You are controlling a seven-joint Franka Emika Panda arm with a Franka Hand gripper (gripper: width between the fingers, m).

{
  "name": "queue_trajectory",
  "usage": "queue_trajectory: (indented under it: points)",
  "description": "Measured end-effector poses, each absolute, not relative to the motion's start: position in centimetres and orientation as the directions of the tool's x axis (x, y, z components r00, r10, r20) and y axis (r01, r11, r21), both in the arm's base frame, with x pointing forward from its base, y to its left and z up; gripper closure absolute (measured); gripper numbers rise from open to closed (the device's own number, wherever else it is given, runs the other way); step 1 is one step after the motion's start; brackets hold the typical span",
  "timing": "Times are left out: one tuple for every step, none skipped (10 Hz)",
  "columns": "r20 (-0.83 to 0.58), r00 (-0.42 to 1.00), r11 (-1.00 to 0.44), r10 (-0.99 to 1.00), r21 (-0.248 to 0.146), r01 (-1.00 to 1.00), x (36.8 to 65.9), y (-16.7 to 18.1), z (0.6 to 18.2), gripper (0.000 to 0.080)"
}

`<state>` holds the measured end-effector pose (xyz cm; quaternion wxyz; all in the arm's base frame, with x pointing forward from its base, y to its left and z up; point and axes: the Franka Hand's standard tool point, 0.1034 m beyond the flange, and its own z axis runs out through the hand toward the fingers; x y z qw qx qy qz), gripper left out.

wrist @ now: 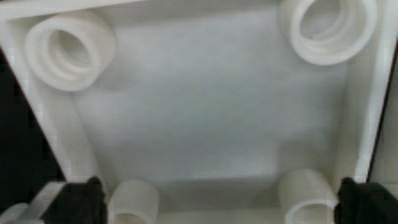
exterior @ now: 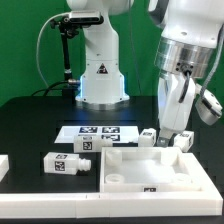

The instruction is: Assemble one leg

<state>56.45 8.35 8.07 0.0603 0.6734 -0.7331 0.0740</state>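
The large white panel (exterior: 150,172) with raised rims lies at the front of the table. In the wrist view it fills the picture (wrist: 205,110), with round sockets (wrist: 71,50) at its corners. My gripper (exterior: 177,128) hangs over the panel's far corner on the exterior view's right. Its black fingertips (wrist: 71,197) stand wide apart with nothing between them (wrist: 217,200). A tagged white leg (exterior: 184,141) lies right by that corner under the fingers. Three more legs lie on the table: one (exterior: 68,165), one (exterior: 86,144) and one (exterior: 147,136).
The marker board (exterior: 100,131) lies behind the panel, in front of the arm's white base (exterior: 100,75). Another white part (exterior: 4,164) sits at the exterior view's left edge. The table top is black.
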Motion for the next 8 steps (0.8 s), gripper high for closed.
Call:
queue_trajectory:
  points:
    - [0.186, 0.040, -0.046, -0.982, -0.031, -0.998, 55.4, 7.6, 7.7, 0.0150]
    - [0.184, 0.117, -0.122, -0.976, -0.020, -0.992, 54.4, 7.3, 7.3, 0.0150]
    - [0.177, 0.154, -0.157, -0.972, -0.005, -0.988, 53.9, 7.6, 7.4, 0.0150]
    - [0.179, 0.247, -0.249, -0.952, 0.008, -0.968, 54.0, 7.6, 7.5, 0.0150]
    - [0.178, 0.313, -0.314, -0.933, 0.022, -0.949, 54.0, 7.6, 7.4, 0.0150]
    - [0.178, 0.340, -0.341, -0.923, 0.028, -0.940, 54.0, 7.6, 7.3, 0.0150]
    - [0.176, 0.429, -0.428, -0.886, 0.045, -0.902, 54.0, 7.6, 7.3, 0.0150]
    - [0.174, 0.486, -0.485, -0.857, 0.046, -0.873, 53.9, 7.7, 7.3, 0.0150]
